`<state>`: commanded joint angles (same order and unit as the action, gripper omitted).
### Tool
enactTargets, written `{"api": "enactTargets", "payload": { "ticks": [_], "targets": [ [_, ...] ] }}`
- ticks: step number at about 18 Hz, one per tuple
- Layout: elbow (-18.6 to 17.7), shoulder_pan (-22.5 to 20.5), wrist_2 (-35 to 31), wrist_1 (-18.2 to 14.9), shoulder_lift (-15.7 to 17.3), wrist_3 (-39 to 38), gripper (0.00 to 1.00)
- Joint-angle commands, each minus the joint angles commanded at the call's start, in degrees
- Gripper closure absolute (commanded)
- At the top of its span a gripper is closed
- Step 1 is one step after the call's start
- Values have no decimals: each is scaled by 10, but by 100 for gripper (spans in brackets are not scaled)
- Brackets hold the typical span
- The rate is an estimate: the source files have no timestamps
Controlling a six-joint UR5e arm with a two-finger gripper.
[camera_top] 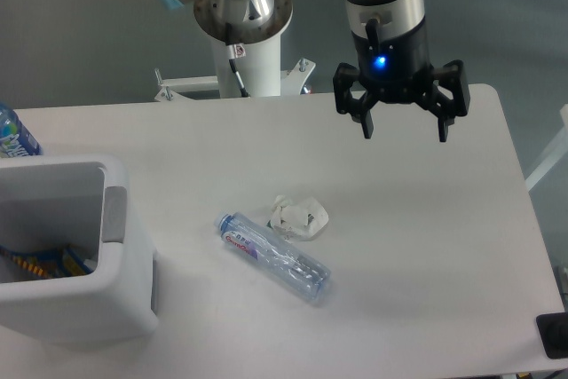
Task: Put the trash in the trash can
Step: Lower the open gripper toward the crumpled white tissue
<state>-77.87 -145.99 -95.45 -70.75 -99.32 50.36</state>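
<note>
The gripper [405, 128] hung above the far right part of the table [426, 246], its fingers [366, 122] spread wide and holding nothing. Near the table's middle lay the white wad [300, 217], and just beside it, toward the front edge, the clear bottle [273, 256] lay on its side, slanting from the left down toward the front right; whether the two touched could not be told. The trash can [114, 255] stood at the front left corner, well apart from both, with something colourful inside. A blue-and-green labelled bottle [14, 135] stood at the left edge behind it.
</note>
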Motion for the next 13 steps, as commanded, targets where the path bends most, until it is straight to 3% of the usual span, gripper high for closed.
{"api": "enactTargets", "payload": {
  "ticks": [5,8,10,13],
  "targets": [
    [-15,3,3,0,0,-5,0],
    [-50,6,2,5,-1,-6,0],
    [-82,9,4,38,0,-13,0],
    [-166,19,4,88,10,-86,0]
  ]
}}
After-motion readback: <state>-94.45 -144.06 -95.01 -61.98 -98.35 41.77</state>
